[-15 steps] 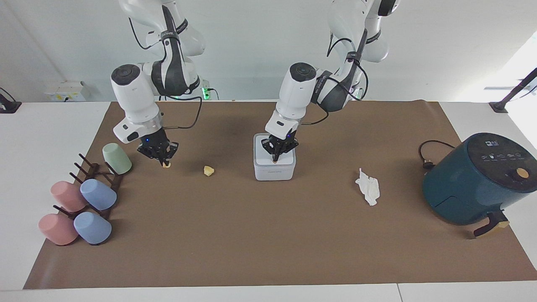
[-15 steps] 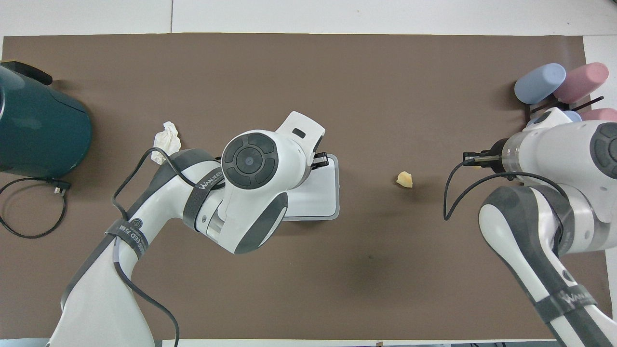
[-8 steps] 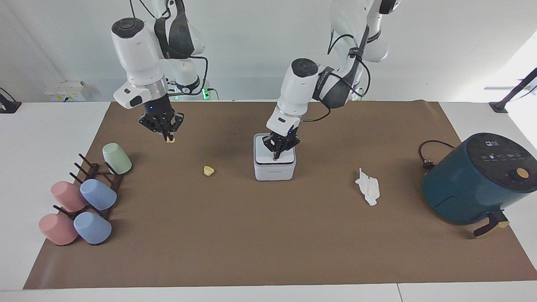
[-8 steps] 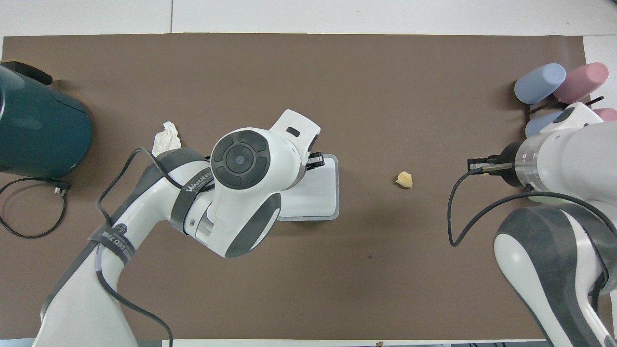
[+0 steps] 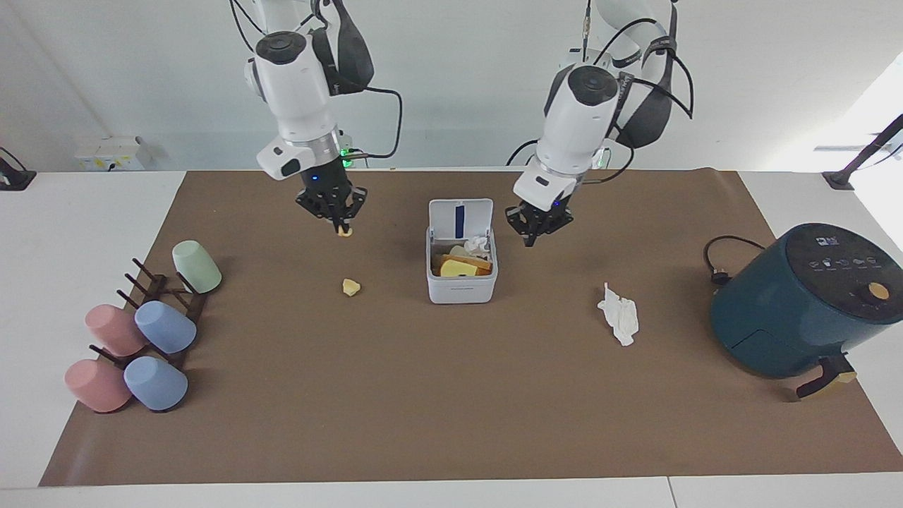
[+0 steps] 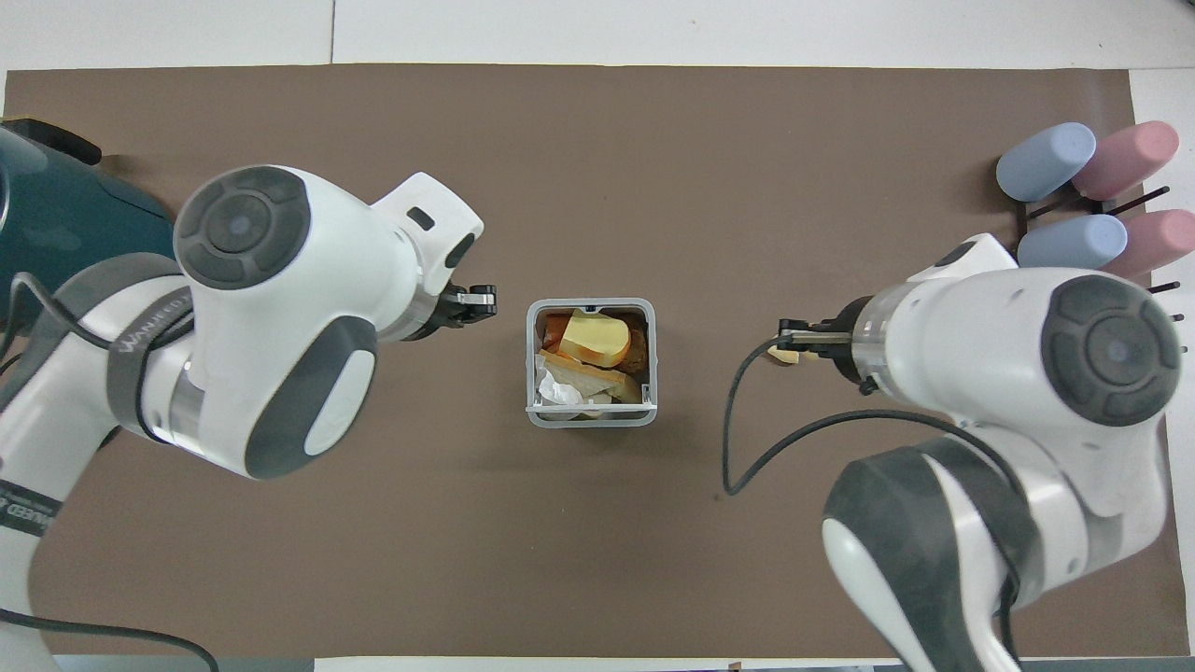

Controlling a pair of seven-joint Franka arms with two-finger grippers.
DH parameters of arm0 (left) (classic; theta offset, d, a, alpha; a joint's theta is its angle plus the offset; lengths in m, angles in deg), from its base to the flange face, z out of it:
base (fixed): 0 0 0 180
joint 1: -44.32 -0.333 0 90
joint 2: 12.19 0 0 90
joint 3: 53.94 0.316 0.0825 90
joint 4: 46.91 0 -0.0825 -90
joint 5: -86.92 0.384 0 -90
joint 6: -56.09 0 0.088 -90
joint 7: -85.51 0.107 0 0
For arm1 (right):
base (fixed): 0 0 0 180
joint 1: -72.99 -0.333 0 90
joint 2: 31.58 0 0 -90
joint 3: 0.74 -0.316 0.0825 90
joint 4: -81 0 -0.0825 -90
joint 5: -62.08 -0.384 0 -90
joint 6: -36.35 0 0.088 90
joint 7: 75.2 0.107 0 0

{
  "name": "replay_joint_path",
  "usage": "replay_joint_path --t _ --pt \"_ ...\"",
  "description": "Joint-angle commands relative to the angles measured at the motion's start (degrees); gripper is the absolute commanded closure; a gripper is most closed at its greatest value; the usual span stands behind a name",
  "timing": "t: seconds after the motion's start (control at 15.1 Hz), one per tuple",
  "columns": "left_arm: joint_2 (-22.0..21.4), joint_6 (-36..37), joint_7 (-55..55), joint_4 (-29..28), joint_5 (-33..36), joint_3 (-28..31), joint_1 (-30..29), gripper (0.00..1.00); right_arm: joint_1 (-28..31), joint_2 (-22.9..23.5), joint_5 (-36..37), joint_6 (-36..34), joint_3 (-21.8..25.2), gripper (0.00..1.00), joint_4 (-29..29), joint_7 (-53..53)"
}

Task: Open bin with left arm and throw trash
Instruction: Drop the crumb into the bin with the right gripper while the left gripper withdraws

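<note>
A: Starting at the right arm's end of the table, I see the pastel cups (image 5: 137, 339) lying on their rack at the edge of the brown mat (image 5: 451, 423).

B: And your right gripper (image 5: 343, 229)?

A: It's up in the air over the mat, fingertips pinched on a small yellow lump (image 5: 344, 231). A second yellow lump (image 5: 350, 286) lies on the mat, between the cups and the bin.

B: The bin (image 5: 462, 286) itself?

A: Mid-table, lid (image 5: 461, 219) standing upright at the edge nearer the robots. Inside I see yellow and orange pieces and some white paper.

B: Left gripper (image 5: 529, 241)?

A: Raised just beside the open bin, toward the left arm's end, holding nothing. Its fingertips are shut together.

B: The rest?

A: The white tissue (image 5: 619, 314) lies crumpled on the mat between the bin and the teal air fryer (image 5: 797, 303), well apart from both.
</note>
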Motion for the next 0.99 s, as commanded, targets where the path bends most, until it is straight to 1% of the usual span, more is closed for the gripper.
replay_joint_path --t 0.0,0.13,0.2,0.26,0.33,0.46,0.53,0.59,0.66,0.79,0.86,0.93 --pt "-1.6 -0.2 11.7 -4.4 -0.1 -0.3 -6.6 0.0 -5.6 3.4 -0.9 7.3 0.3 1.0 -0.1 7.7" --pt "-0.8 -2.6 19.9 -6.1 -0.1 -0.2 -9.9 0.0 -9.6 8.7 -0.9 15.0 0.3 1.0 -0.3 9.6" --pt "0.1 -4.9 22.5 -6.8 0.3 -0.2 -11.9 0.0 -11.1 12.4 -1.0 19.4 0.3 1.0 -0.4 10.3" --pt "1.3 -7.5 24.6 -7.7 0.6 -0.2 -13.2 0.0 -12.4 14.5 -1.0 22.5 0.3 1.0 -0.3 11.2" --pt "2.2 -10.6 26.5 -8.7 1.0 -0.1 -14.2 0.0 -12.9 15.0 -1.0 22.9 0.3 1.0 -0.6 11.7" --pt "4.2 -15.5 29.4 -10.3 4.5 -0.2 -15.6 0.0 -13.2 15.1 -1.0 22.3 0.3 1.0 -0.9 11.8" --pt "5.2 -17.0 31.1 -10.5 6.6 -0.2 -15.7 0.0 -13.7 15.0 -1.0 22.0 0.3 0.94 -0.9 11.9" --pt "6.5 -18.4 32.1 -10.5 7.6 -0.2 -15.8 0.0 -13.8 15.0 -1.0 21.3 0.3 0.09 -1.2 12.2" --pt "7.2 -18.9 32.4 -10.6 7.6 -0.2 -15.8 0.0 -13.8 14.9 -1.0 20.1 0.3 0.0 -2.3 12.2" --pt "9.1 -20.4 32.6 -10.8 8.6 -0.1 -15.1 0.0 -13.4 14.7 -0.8 13.6 0.4 0.0 -6.3 12.0" --pt "9.8 -21.4 32.6 -10.8 10.4 -0.2 -15.1 0.0 -13.1 14.4 -0.3 10.7 0.5 0.0 -7.6 11.6" --pt "10.5 -21.7 32.6 -10.8 11.8 -0.2 -15.1 0.0 -12.7 13.4 -0.2 9.5 0.6 0.0 -8.1 11.4"
